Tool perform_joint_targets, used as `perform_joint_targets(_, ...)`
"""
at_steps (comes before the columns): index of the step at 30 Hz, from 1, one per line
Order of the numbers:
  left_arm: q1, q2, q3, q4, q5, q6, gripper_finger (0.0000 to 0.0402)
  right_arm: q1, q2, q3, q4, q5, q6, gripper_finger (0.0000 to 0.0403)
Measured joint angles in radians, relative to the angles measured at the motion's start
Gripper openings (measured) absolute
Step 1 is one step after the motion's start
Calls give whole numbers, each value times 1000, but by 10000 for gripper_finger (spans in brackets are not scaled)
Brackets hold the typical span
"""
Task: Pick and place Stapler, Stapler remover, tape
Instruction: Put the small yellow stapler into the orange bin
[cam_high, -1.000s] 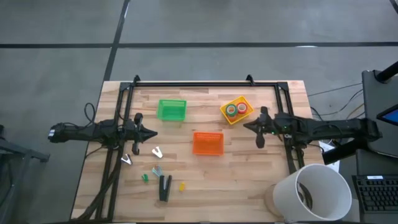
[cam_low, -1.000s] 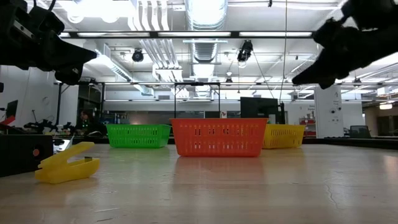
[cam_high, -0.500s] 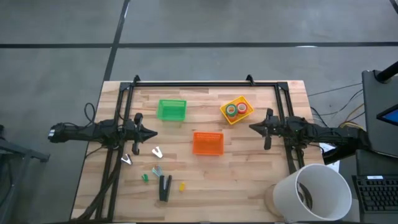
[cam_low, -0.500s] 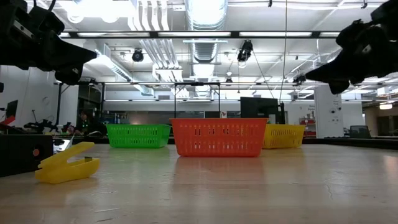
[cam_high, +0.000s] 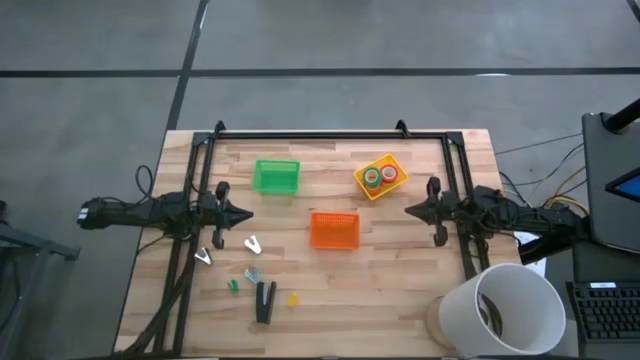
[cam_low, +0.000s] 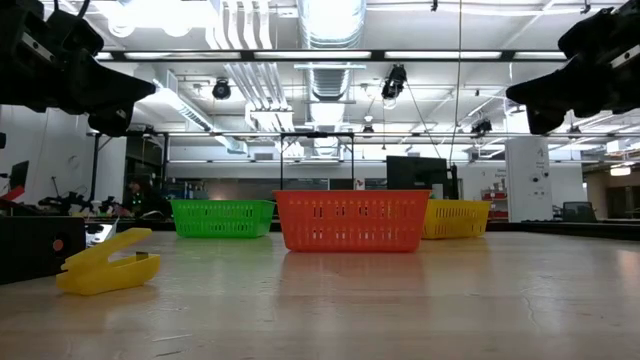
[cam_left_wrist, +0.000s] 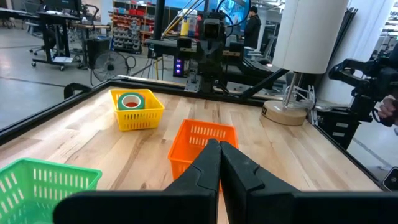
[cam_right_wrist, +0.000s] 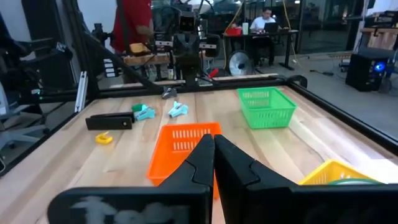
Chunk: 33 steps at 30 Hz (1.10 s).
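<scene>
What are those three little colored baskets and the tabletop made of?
The green basket, orange basket and yellow basket look like molded plastic: bright uniform color, slotted walls. The table looks like pale wood: jointed planks with visible grain.

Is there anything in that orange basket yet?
Empty, as far as shown: from above, the orange basket shows only its own bottom, and the stapler lies on the table.

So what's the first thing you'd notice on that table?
Three bright baskets stand out on the wooden table: a green basket at the back, an orange basket in the middle, and a yellow basket holding tape rolls. Near the front edge lie a black stapler and some tiny pieces. The left gripper and right gripper hang shut at either side.
</scene>
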Motion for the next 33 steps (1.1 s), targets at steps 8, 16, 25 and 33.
perform_joint_targets(8,0,0,0,0,0,0,10,0,36,0,-1,-1,3,8)
perform_joint_targets(16,0,0,0,0,0,0,10,0,42,0,0,-1,3,8)
perform_joint_targets(25,0,0,0,0,0,0,10,0,42,0,0,-1,3,8)
perform_joint_targets(33,0,0,0,0,0,0,10,0,42,0,0,0,3,8)
